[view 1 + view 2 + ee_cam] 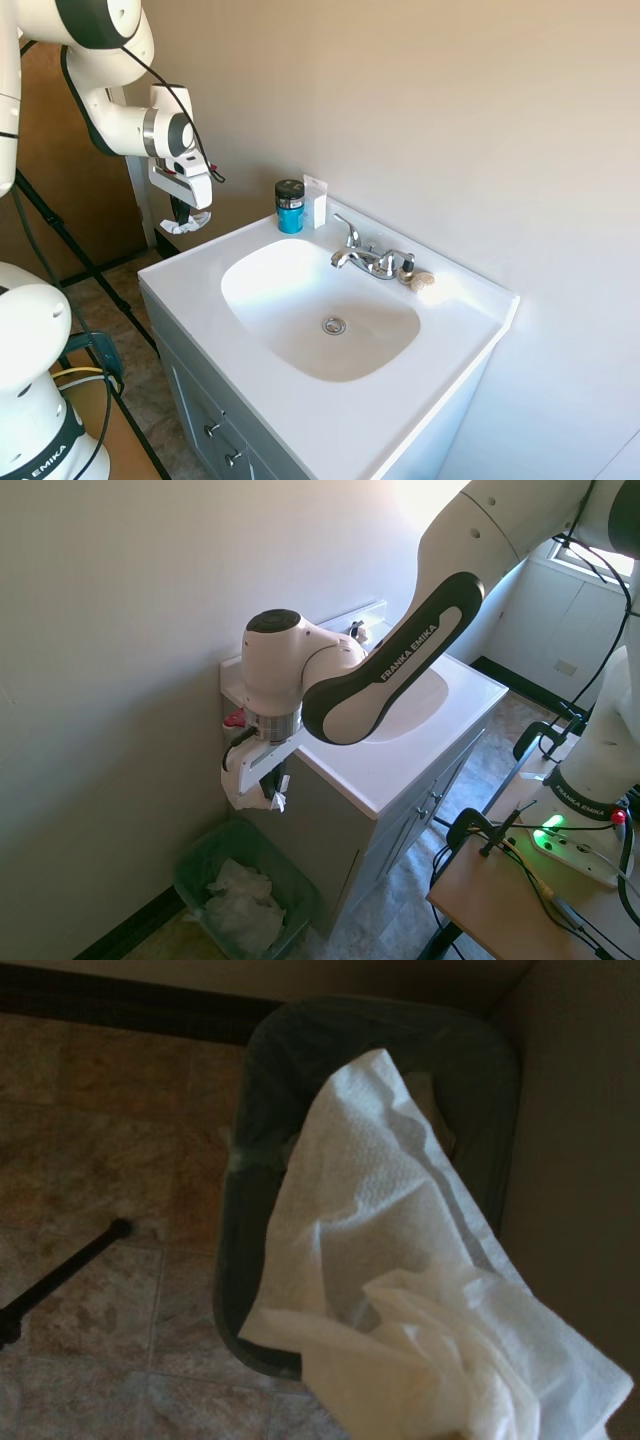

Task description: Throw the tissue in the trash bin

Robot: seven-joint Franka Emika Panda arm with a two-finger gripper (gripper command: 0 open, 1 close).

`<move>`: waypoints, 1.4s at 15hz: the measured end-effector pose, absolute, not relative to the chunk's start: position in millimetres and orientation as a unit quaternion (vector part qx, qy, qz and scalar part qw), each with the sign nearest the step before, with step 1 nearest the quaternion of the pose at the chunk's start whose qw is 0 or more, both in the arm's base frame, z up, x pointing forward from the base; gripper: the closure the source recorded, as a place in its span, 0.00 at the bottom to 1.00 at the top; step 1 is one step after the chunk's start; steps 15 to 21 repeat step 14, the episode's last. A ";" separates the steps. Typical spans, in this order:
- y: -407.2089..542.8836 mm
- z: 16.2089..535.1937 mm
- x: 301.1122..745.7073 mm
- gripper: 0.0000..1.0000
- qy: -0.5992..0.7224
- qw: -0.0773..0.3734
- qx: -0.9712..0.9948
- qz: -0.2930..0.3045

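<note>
Bathroom: gripper [268,798] pinching tissue [247,795] above trash bin [195,865].

Light: bright sun from the window [590,555]
Glare: shiny white sink [320,305]
Wrist view: dim, tissue [400,1300] blurry

Tissue [248,798] in fingers [272,792] above trash bin [196,868], bin on floor beside sink cabinet [330,850], by wall.

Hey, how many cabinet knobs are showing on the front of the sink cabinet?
2: an upper knob and a lower knob on the cabinet front. More may be hidden beyond the frame.
</note>
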State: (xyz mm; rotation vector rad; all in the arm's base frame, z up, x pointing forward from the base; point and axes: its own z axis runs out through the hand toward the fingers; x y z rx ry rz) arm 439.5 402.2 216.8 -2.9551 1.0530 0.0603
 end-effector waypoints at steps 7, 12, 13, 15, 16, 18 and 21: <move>400.8 214.4 439.0 0.00 0.338 -0.020 -0.941 0.026; 397.5 248.1 449.2 0.00 0.350 -0.004 -0.937 0.007; 395.3 263.7 448.8 0.00 0.356 0.001 -0.935 -0.001; 393.2 279.2 446.3 0.00 0.359 0.005 -0.933 -0.008; 393.2 279.2 446.3 0.00 0.359 0.005 -0.933 -0.008; 393.2 279.2 446.3 0.00 0.359 0.005 -0.933 -0.008; 393.2 279.2 446.3 0.00 0.359 0.005 -0.933 -0.008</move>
